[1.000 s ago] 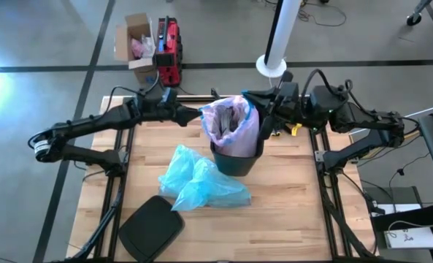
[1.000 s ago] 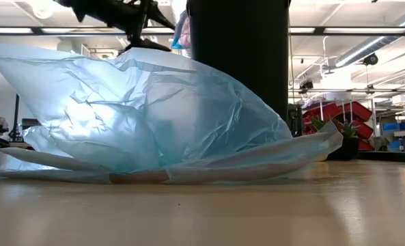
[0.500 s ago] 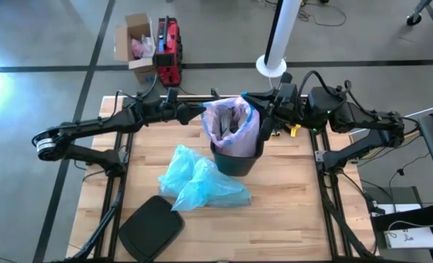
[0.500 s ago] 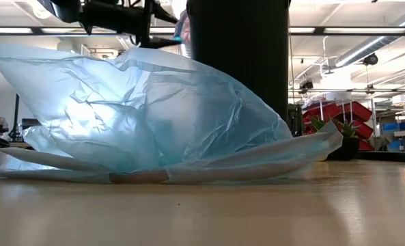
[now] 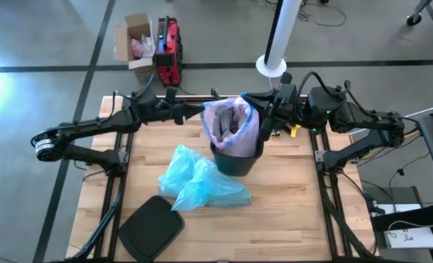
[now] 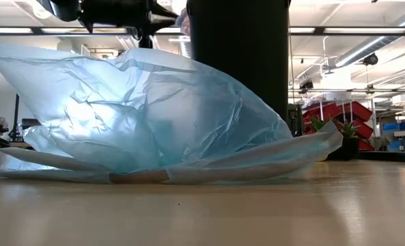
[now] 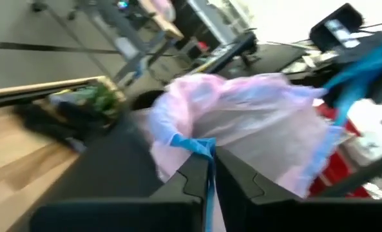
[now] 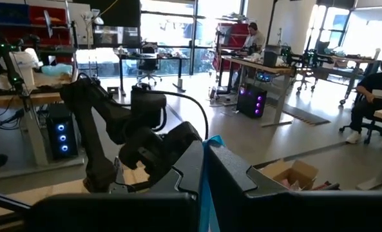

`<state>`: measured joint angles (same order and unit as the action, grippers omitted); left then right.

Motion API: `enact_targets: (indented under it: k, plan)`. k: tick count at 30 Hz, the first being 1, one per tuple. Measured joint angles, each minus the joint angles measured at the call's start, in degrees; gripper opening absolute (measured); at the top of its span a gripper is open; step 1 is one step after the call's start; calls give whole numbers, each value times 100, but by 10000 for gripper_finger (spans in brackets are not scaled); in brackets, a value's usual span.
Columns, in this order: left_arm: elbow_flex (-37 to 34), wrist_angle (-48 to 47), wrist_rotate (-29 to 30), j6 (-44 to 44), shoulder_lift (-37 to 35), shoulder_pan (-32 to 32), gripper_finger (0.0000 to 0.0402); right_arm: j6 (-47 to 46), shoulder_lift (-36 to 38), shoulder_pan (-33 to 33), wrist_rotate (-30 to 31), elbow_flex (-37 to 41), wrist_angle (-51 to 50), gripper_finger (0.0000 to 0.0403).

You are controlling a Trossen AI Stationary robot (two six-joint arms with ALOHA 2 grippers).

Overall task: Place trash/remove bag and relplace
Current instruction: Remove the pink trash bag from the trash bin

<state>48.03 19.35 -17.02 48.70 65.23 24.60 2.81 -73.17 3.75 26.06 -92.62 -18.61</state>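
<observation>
The thin translucent pinkish-white plastic bin liner (image 5: 231, 126) with its blue drawstring (image 7: 200, 147) is sitting in the black round bin (image 5: 238, 155) at the far middle of the light wooden table (image 5: 289, 197), its mouth standing open above the bin's rim. Crumpled paper pieces (image 5: 227, 123) are lying inside it, only partly showing from above. The left gripper (image 5: 198, 111) is reaching in from the left to the liner's left rim, and its fingers (image 7: 187, 183) are pressing together on the blue drawstring, which is running down between them. The right gripper (image 5: 266, 115) is meeting the liner's right rim from the right side; its fingers (image 8: 229, 177) are pinching together on a strip of the same blue drawstring. A crumpled light blue translucent plastic bag (image 5: 198, 179) is lying on the table just near and left of the bin, touching its base. A flat black bin lid (image 5: 152, 225) is resting at the near left corner, touching the blue bag
</observation>
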Motion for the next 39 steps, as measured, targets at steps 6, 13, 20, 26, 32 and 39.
enact_targets:
  k: [6,13,20,26,32,39]
  plan:
    - [-4,1235,-336,632,-33,-4,2,13,0,0,0,2,0,8]
    - [597,2464,-247,1230,-5,-4,0,593,-2,-2,-38,11,1093,8]
    - [2687,2167,-106,834,402,-44,0,1801,10,-2,-338,9,3430,8]
    - [4323,940,-16,168,897,-224,0,1889,-66,-7,455,0,2178,8]
    - [5937,757,252,322,1831,-267,0,3047,-297,8,235,-29,3815,8]
    - [8360,-986,261,-121,2831,-148,0,3655,-313,-108,-408,-836,4824,8]
